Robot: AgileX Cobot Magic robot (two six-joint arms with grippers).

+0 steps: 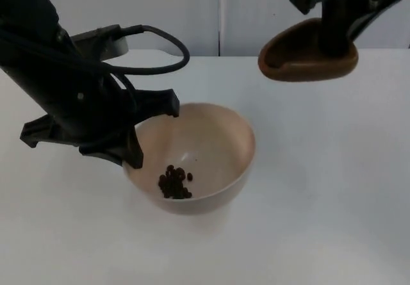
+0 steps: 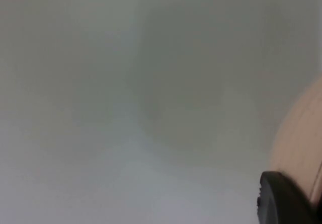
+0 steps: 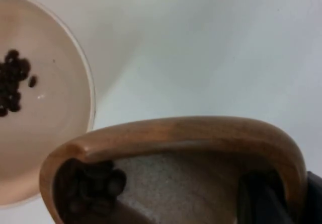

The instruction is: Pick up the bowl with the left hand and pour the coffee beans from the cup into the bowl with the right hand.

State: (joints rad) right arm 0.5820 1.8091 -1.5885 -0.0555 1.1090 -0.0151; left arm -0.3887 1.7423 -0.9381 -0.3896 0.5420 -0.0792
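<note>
Coffee beans [image 1: 175,183] lie in the bowl [image 1: 218,138]; the cup [image 1: 306,53] hangs behind, to its right.

A lab-like test bench: bare white table top [image 1: 320,202] ending at a grey partition wall [image 1: 160,9].

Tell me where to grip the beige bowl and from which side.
Pinch the bowl's thin rim on its left side, one finger inside, one outside, as the left gripper does now. That leaves the side toward the wooden cup open, and the beans untouched.
</note>
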